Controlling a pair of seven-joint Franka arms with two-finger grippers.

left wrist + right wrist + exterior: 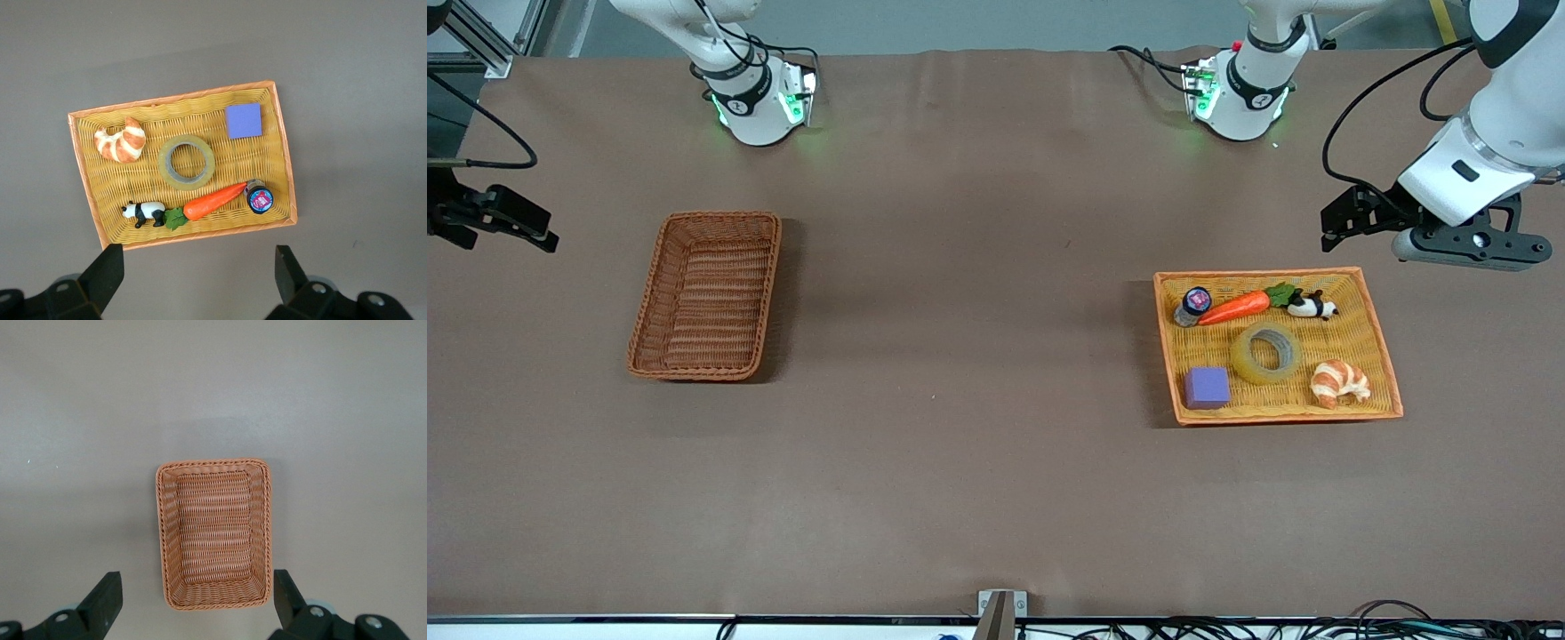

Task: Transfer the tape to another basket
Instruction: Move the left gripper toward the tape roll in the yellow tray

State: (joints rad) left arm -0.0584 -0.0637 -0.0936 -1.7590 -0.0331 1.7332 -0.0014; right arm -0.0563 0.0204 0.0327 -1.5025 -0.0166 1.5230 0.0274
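The tape (1266, 353) is seen lying flat in the orange tray (1378, 347) toward the left arm's end of the table, roughly at the tray's middle. A croissant (1340, 382) lies just beside it, and a purple block (1207, 388) is set near the tray's corner closest to the front camera. Farther from that camera than the tape, a carrot (1238, 306) is laid between a small round-capped bottle (1193, 305) and a panda figure (1312, 307).

The basket (708, 295) (the darker, narrower one) stands well apart, toward the right arm's end, with nothing in it.

The left gripper (1343, 218) is held in the air over the bare table beside the tray, its fingers (103, 275) spread wide and holding nothing. The right gripper (511, 222) hangs high over the table near the basket, fingers (100, 603) likewise parted and empty
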